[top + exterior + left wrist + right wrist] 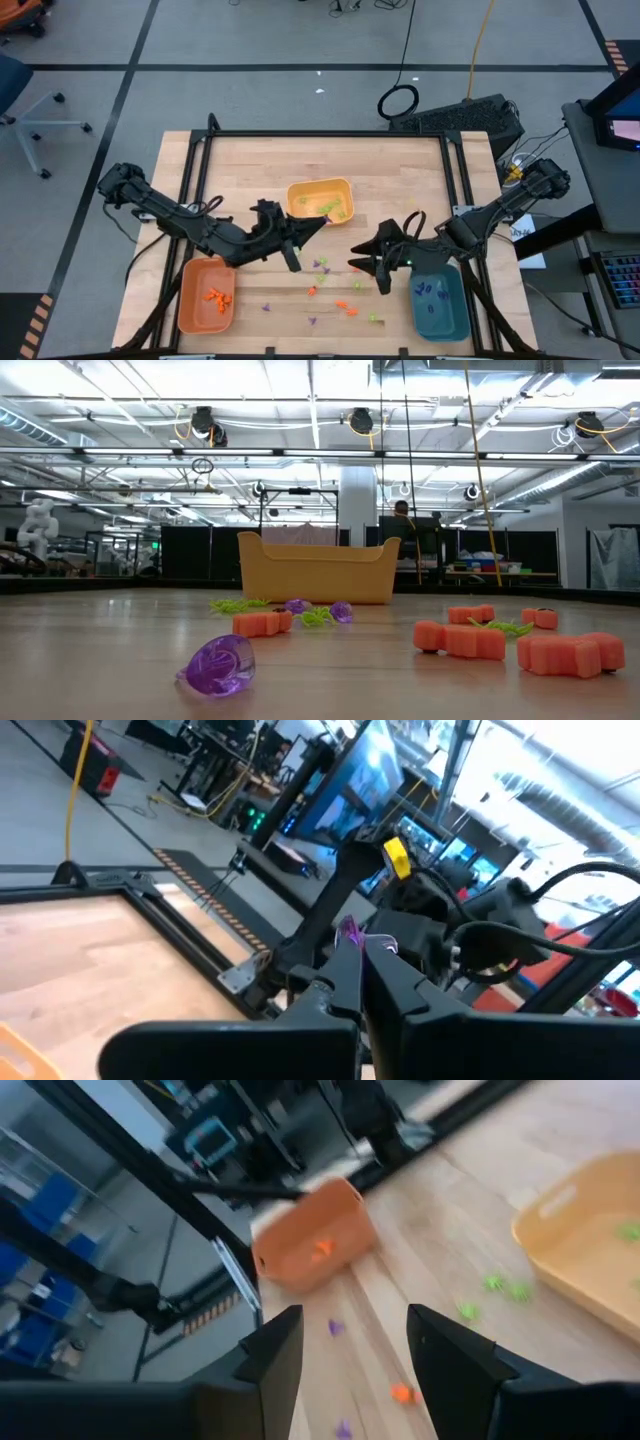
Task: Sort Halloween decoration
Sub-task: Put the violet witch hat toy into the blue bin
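Observation:
Small orange, light green and purple Halloween decoration pieces (pixel 330 290) lie scattered on the wooden table between the trays. In the low view they show close up, a purple one (pixel 218 665) nearest. My left gripper (pixel 320 224) hangs above the table beside the yellow tray (pixel 322 200), shut on a tiny purple piece (pixel 350 931). My right gripper (pixel 360 262) hovers facing it from the right, open, with nothing between its fingers (pixel 270 1355). Orange pieces lie in the orange tray (pixel 205 295), green ones in the yellow tray, purple ones in the teal tray (pixel 440 302). My left gripper pinches the purple piece (pixel 352 934) between its two fingers at their free ends, and the piece sticks out past them. The fingers lie about level, pointing toward the table's right side. The piece is lifted clear of the table.
The orange tray stands at the near left, the yellow tray at the middle toward the far edge, the teal tray at the near right. A black frame (pixel 200 150) runs around the tabletop. The right arm (pixel 480 935) shows close ahead in the left wrist view.

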`<state>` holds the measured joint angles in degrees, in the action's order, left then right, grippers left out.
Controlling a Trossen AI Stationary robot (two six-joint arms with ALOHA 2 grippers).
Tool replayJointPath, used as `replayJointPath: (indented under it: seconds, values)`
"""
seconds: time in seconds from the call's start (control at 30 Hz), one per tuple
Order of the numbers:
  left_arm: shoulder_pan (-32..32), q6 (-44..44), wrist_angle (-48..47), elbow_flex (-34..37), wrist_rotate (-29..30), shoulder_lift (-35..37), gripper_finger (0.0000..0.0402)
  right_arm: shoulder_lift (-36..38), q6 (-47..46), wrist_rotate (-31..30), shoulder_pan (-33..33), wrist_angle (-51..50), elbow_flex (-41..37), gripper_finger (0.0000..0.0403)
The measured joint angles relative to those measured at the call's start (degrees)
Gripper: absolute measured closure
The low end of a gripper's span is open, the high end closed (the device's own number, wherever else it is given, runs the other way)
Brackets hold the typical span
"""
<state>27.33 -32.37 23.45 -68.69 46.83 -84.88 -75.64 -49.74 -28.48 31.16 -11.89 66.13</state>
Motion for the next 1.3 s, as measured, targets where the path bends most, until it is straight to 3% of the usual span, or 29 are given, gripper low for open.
replayJointPath:
  seconds: [0.23, 0.67, 0.9, 1.3]
  values:
    - [0.0, 0.2, 0.2, 0.0, -2.8, 0.5, 0.0401, 0.0, 6.1, -1.7, 0.0, 8.2, 0.0, 0.0234]
    - [0.1, 5.0, -0.2, 0.0, -8.1, 3.1, 0.0401, 0.0, 8.0, -1.6, 0.0, 9.1, 0.0, 0.0234]
    - [0.0, 16.0, 0.2, 0.0, -13.0, 3.6, 0.0401, 0.0, 9.7, -1.4, 0.1, 9.1, 0.0, 0.0234]
    - [0.0, 45.0, 0.1, 0.0, -16.2, 3.6, 0.0401, 0.0, 11.5, 0.2, 0.1, 9.0, 0.0, 0.0234]
